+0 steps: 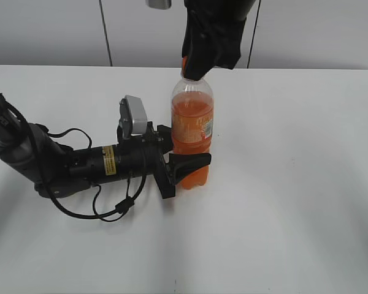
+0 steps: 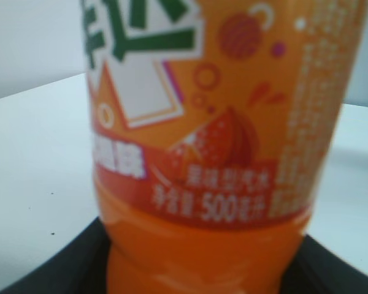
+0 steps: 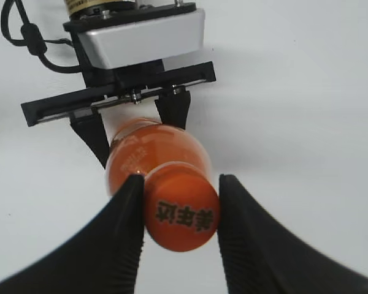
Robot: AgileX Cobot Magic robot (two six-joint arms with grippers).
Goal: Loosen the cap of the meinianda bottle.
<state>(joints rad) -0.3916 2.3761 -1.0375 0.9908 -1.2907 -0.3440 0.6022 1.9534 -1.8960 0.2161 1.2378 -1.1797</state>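
Both our grips look set: left fingers point(image 1: 183, 164) clamp the meinianda bottle point(image 1: 192, 122), right fingers point(image 3: 130, 211) pinch the cap point(image 3: 181, 213); the twist remains.

White table, pale panelled wall behind.

We see a plain white table point(image 1: 294, 202) filling most of the exterior view from 3 round through 6 to 9 o'clock, matte, evenly lit, soft grey shadows only. Its far edge runs straight across well above centre. Behind it, toward 12 o'clock, we see a light grey wall point(image 1: 49, 30) split by thin dark vertical seams at roughly 11 and 1 o'clock. In the left wrist view we see the same white tabletop point(image 2: 37, 184) at 9 o'clock with a few tiny dark specks, pale wall above at 10 o'clock. The right wrist view gives us only bare white surface point(image 3: 306, 92).
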